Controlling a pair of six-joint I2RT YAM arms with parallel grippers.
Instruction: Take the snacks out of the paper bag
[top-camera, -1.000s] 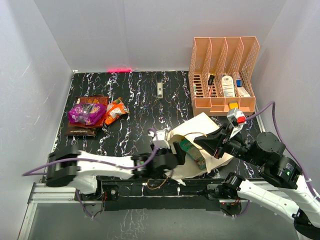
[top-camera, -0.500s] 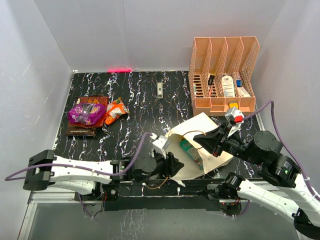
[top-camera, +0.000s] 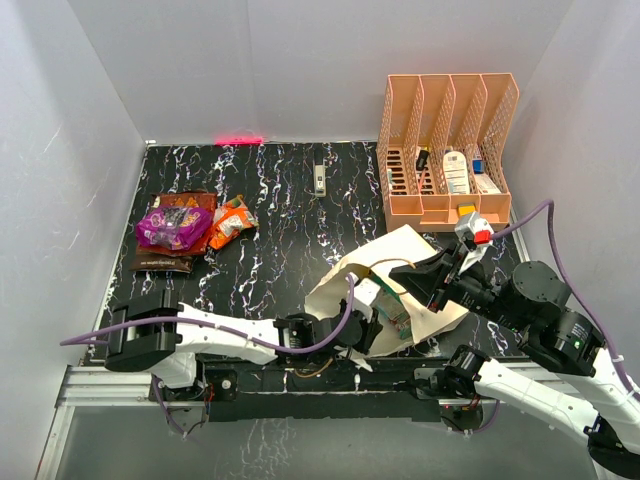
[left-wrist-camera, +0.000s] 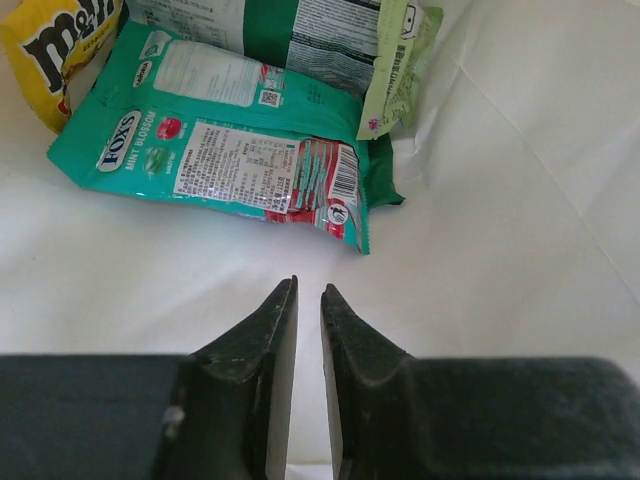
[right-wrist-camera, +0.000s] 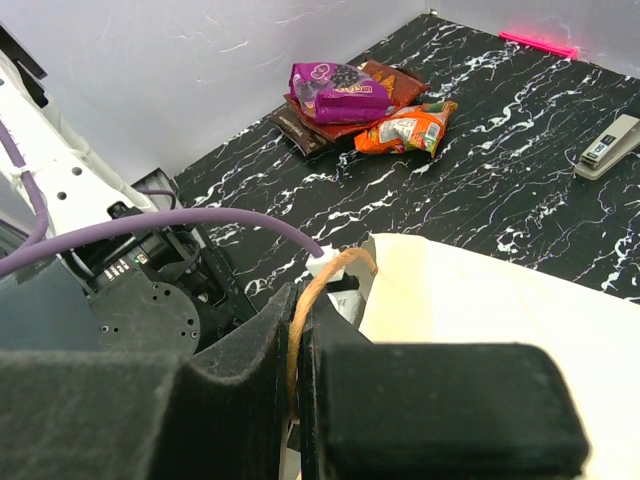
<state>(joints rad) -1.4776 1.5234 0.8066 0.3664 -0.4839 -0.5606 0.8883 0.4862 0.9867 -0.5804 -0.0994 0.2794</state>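
Observation:
The paper bag (top-camera: 410, 250) lies on its side near the table's front, mouth toward the left arm. My right gripper (right-wrist-camera: 300, 300) is shut on its brown cord handle (right-wrist-camera: 335, 265) and holds the mouth up. My left gripper (left-wrist-camera: 308, 292) is inside the bag, its jaws nearly together with only a slim gap and nothing between them. Just ahead of it lie a teal mint packet (left-wrist-camera: 220, 160), a green-and-white packet (left-wrist-camera: 300, 40) and a yellow packet (left-wrist-camera: 60, 50). On the table's left are a purple packet (top-camera: 172, 225), an orange packet (top-camera: 232, 220) and a dark brown packet (top-camera: 165, 260).
A peach mesh file organiser (top-camera: 447, 150) with small bottles stands at the back right. A small grey stapler (top-camera: 319, 180) lies at the back middle. White walls close in the black marbled table (top-camera: 280, 230) on three sides.
My left gripper's jaws have narrowed from wide to almost together, and the left wrist has pushed right into the bag's mouth. The right gripper has kept hold of the handle.

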